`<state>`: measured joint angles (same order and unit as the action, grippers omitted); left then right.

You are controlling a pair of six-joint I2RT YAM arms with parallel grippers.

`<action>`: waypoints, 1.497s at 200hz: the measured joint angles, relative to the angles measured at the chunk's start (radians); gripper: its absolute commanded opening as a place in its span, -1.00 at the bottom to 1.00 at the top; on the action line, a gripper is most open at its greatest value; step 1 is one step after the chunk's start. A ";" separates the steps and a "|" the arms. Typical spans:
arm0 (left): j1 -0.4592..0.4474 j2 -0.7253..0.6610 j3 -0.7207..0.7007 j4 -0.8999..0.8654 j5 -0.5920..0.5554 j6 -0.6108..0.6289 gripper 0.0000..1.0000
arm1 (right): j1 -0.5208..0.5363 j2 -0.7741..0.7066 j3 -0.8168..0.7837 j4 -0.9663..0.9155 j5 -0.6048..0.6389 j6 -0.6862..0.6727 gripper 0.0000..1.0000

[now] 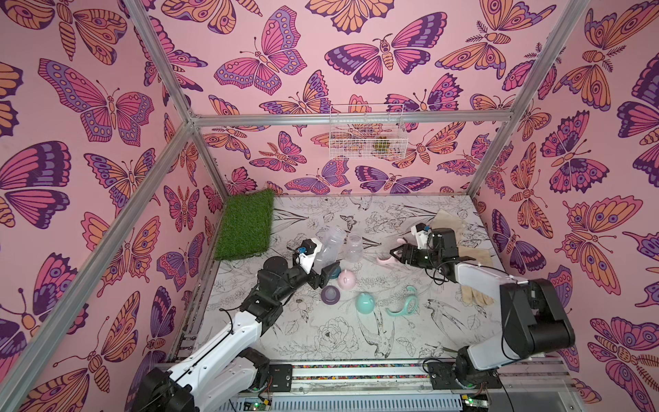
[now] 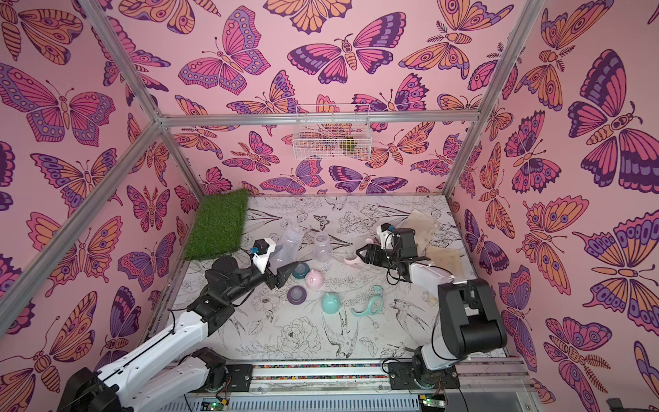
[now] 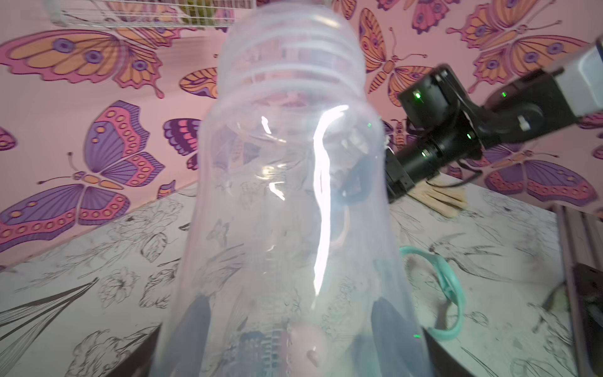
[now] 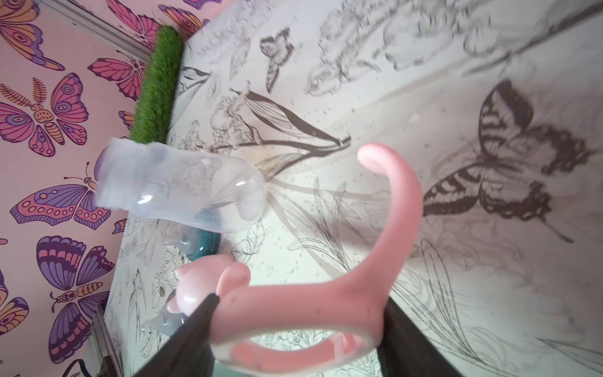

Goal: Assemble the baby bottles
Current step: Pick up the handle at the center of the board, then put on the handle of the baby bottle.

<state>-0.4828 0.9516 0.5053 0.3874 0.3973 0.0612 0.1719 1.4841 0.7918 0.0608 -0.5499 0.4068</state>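
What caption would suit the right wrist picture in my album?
The right gripper clasps the pink handle ring; a pink eared cap and teal collar lie beyond.

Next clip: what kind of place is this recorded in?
Likely a staged robot test booth, not a home: aluminium frame bars, printed butterfly wall panels, left arm and right arm mounted on one rail.

two clear bottles (image 1: 330, 246) (image 1: 353, 248), one pink handled ring (image 1: 387, 259), one teal handled ring (image 1: 404, 303), one pink cap (image 1: 346, 279), one teal cap (image 1: 365, 303), two nipple collars (image 1: 330, 294) (image 1: 335, 273), one grass mat (image 1: 246, 224), one wire basket (image 1: 367, 132).
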 measured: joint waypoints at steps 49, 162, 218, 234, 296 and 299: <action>0.006 0.035 0.125 -0.120 0.259 0.106 -1.00 | 0.052 -0.193 0.248 -0.323 -0.030 -0.106 -0.09; 0.137 0.089 0.240 -0.254 0.790 0.167 -1.00 | 0.257 -0.288 0.515 -0.823 -0.313 -0.369 -0.11; 0.092 0.098 0.242 -0.255 0.831 0.149 -1.00 | 0.264 -0.246 0.665 -0.927 -0.373 -0.439 -0.13; 0.076 0.104 0.243 -0.255 0.840 0.140 -1.00 | 0.274 -0.214 0.724 -0.959 -0.378 -0.460 -0.14; 0.057 0.125 0.244 -0.257 0.844 0.131 -1.00 | 0.350 -0.124 0.825 -1.050 -0.377 -0.522 -0.14; 0.057 0.126 0.244 -0.257 0.843 0.130 -1.00 | 0.354 -0.121 0.828 -1.053 -0.377 -0.524 -0.14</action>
<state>-0.4259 1.0775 0.7494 0.1303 1.2407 0.1913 0.5255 1.3628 1.6199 -0.9924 -0.9264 -0.1173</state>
